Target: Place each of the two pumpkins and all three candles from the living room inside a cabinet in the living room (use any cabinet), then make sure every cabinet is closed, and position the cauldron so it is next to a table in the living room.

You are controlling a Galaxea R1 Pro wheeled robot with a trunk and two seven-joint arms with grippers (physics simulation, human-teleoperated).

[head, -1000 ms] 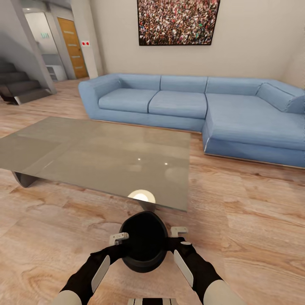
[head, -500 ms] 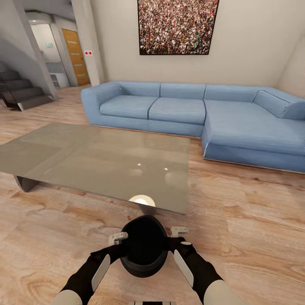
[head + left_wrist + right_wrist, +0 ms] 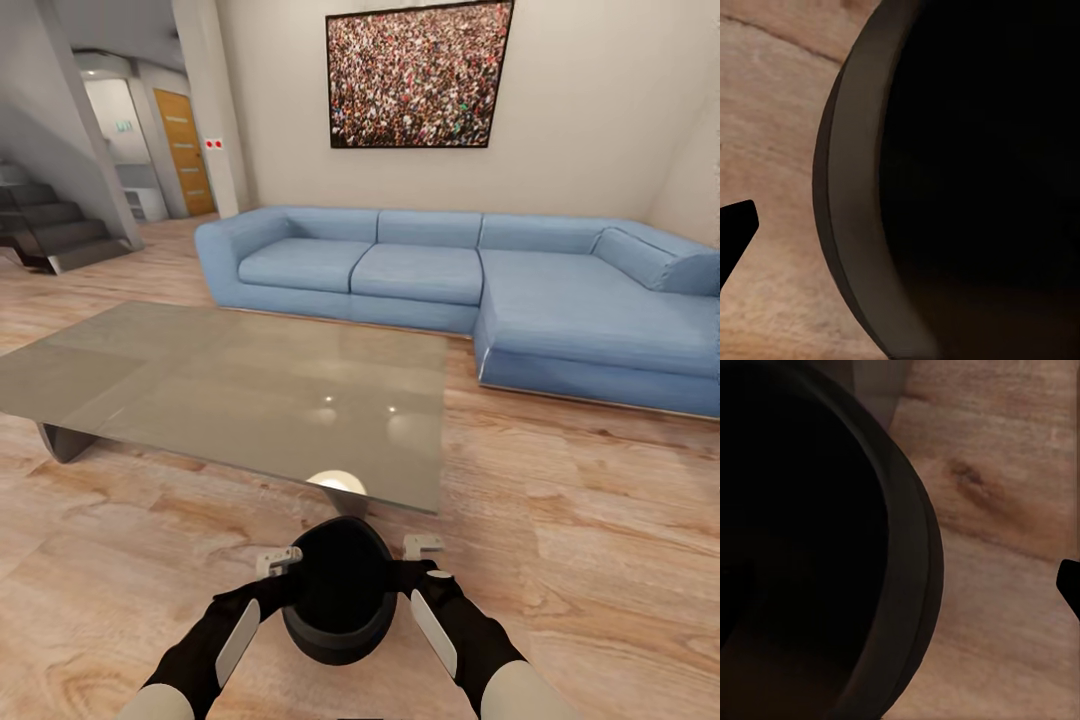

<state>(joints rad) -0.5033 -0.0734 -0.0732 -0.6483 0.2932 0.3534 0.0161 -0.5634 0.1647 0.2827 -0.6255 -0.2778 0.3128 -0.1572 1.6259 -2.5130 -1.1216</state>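
The black round cauldron (image 3: 340, 600) sits low between my two arms, just short of the near right corner of the glossy grey-brown table (image 3: 240, 390). My left gripper (image 3: 281, 561) is at its left rim and my right gripper (image 3: 423, 547) at its right rim. In the left wrist view the cauldron's wall (image 3: 847, 210) stands apart from one black fingertip (image 3: 735, 229) outside it. The right wrist view likewise has a fingertip (image 3: 1070, 585) well clear of the cauldron's wall (image 3: 915, 577). The inner fingers are lost in the dark interior. Whether it rests on the floor is unclear.
A blue L-shaped sofa (image 3: 450, 270) runs behind the table and along the right. Stairs (image 3: 50, 225) rise at the far left beside a hallway with a wooden door (image 3: 185, 150). Open wood floor (image 3: 620, 560) lies to my right.
The whole view has shifted downward, so the camera moved. The cauldron has dropped slightly in the picture relative to my grippers, which stay where they were.
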